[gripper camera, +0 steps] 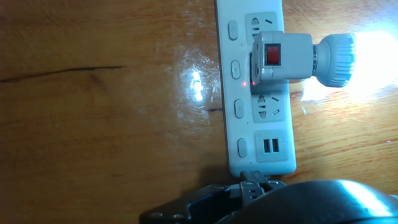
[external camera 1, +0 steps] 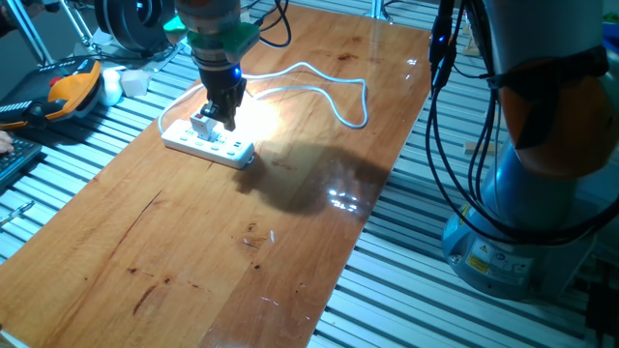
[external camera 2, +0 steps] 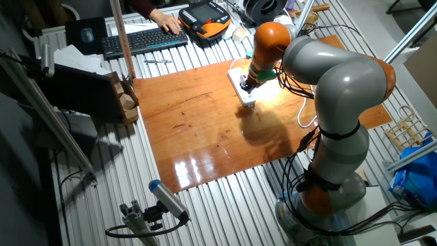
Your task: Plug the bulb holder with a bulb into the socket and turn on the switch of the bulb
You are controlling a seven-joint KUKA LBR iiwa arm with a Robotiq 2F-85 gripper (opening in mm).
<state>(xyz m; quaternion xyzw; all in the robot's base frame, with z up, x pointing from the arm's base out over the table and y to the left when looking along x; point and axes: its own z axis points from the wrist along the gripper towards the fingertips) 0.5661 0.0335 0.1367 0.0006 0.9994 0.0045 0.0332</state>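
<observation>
The bulb holder (gripper camera: pixel 280 57) sits plugged into the socket (gripper camera: pixel 227 68), a long white power strip lying on the wooden board. Its red switch (gripper camera: pixel 272 55) faces up on the square face. The bulb end (gripper camera: pixel 336 59) points right, and bright light glows around it. In the hand view my gripper (gripper camera: pixel 250 182) is at the bottom edge, past the strip's USB end, with its fingertips together and nothing between them. From the side, the gripper (external camera 1: pixel 227 118) hangs just above the bulb holder (external camera 1: pixel 202 126) on the socket (external camera 1: pixel 213 147).
The strip's white cable (external camera 1: pixel 334 87) loops across the board behind it. An orange teach pendant (external camera 1: pixel 73 89) and a keyboard (external camera 2: pixel 143 39) lie off the board on the slatted table. A person's hand (external camera 2: pixel 164 20) rests by the keyboard. My arm's base (external camera 2: pixel 321 198) stands at the board's edge.
</observation>
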